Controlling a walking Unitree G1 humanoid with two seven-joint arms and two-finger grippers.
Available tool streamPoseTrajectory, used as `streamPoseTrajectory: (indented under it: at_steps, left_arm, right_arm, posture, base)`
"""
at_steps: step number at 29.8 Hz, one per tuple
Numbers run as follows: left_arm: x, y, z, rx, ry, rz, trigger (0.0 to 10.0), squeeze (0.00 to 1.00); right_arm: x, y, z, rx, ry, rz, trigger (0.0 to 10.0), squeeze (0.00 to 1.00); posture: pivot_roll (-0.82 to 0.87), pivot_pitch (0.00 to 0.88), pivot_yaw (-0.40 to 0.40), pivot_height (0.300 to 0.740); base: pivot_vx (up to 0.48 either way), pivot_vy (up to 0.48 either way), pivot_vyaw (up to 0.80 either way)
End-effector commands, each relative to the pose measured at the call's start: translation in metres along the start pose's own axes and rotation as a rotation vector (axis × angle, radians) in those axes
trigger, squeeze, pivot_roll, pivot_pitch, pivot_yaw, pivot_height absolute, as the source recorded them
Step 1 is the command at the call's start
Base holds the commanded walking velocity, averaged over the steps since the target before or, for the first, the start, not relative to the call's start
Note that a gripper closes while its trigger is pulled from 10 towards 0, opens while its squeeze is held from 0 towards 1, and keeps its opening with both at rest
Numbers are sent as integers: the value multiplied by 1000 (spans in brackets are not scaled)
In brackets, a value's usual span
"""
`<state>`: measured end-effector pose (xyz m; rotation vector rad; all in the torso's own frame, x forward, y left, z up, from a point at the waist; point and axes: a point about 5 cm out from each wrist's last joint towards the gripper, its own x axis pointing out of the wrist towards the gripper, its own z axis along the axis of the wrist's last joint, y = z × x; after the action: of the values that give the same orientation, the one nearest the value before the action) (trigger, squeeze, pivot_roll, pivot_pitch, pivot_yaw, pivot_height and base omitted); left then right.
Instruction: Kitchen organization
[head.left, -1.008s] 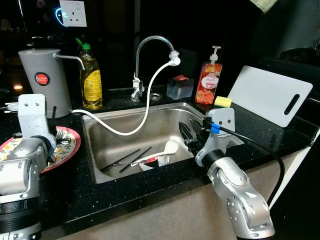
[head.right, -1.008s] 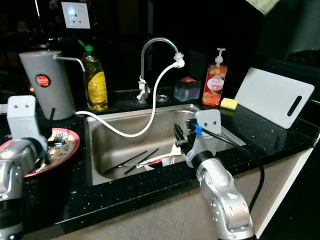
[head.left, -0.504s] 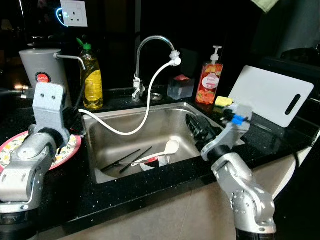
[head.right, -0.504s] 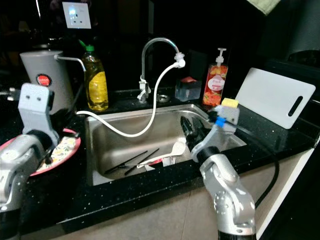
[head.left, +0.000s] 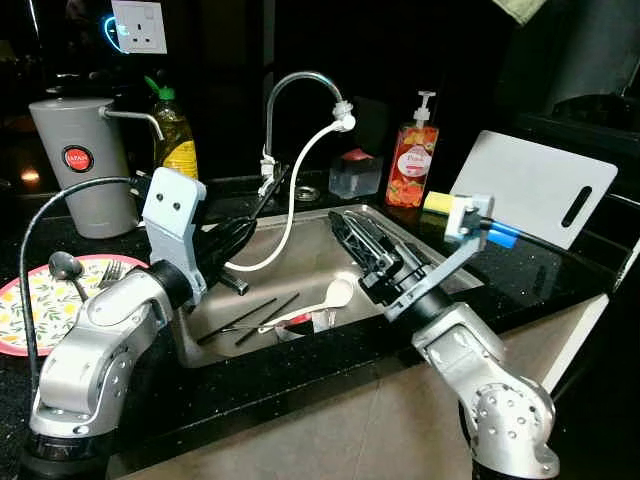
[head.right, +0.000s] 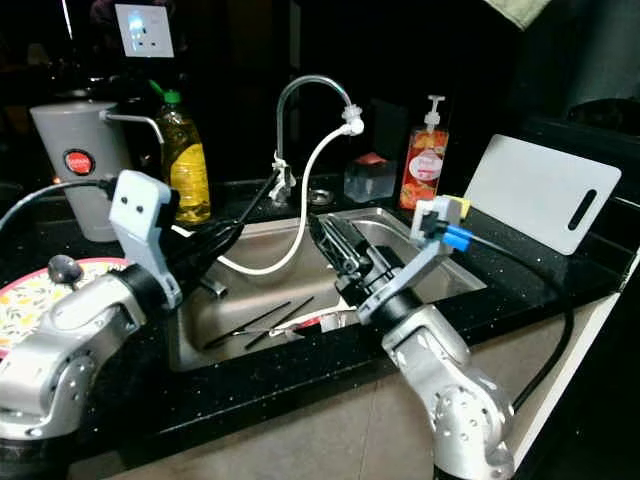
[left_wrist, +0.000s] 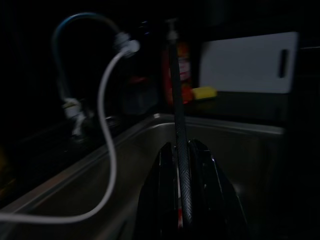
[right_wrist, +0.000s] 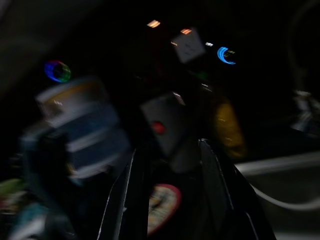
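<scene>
Pinching a thin, stiff, slippery chopstick (left_wrist: 178, 150) near its end, left tool (left_wrist: 182, 220) holds it at twelve o'clock.

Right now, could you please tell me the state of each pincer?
Left pincer: closed on a thin black chopstick.
Right pincer: open, holding nothing.

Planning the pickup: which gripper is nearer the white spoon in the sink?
Right. The right gripper hangs high above the white spoon; the left gripper is over the sink's far-left side.
</scene>
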<state>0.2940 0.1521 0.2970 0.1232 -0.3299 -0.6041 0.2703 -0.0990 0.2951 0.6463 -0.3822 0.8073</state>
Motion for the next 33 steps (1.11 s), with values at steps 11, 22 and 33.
streamPoseTrajectory:
  at_steps: [11, 22, 33]
  left_arm:
    - [1, -21, 1, -15, -34, -166, 10000, 0]
    - [6, -41, 15, -85, -139, -299, 10000, 0]
    - [3, -42, 26, -123, -206, -337, 10000, 0]
  right_arm:
    - [-5, 16, 17, 141, -52, 166, 10000, 0]
    - [-7, 18, 15, 240, -53, 158, 10000, 0]
    - [-10, 8, 16, 263, -53, 113, 10000, 0]
  posture:
    - [-86, 0, -37, 740]
    - [-93, 0, -37, 740]
    - [-92, 0, -36, 740]
  base:
    - [0, 0, 0]
    - [0, 0, 0]
    - [0, 0, 0]
